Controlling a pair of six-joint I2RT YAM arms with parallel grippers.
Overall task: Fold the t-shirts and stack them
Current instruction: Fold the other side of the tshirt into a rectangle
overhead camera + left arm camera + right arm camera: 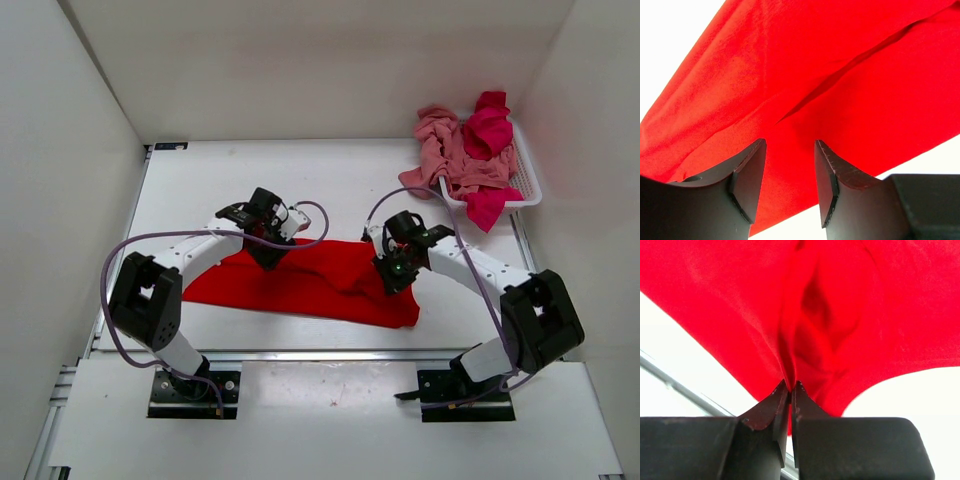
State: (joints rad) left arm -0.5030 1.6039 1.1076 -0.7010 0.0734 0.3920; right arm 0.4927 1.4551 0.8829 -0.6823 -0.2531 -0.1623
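A bright red t-shirt (310, 282) lies spread across the table in front of both arms. My left gripper (270, 252) hovers over its upper left part, open, with red cloth (790, 90) below the gap and nothing between the fingers (751, 175). Over the shirt's right part my right gripper (393, 280) is shut, pinching a raised fold of the red t-shirt (810, 315). A crimson-magenta t-shirt (487, 135) and a dusty salmon pink t-shirt (445, 150) lie bunched in the basket at the back right.
The white mesh basket (527, 182) stands at the back right corner, cloth spilling over its near rim. White walls close in the table on three sides. A metal rail (330, 354) runs along the table's near edge.
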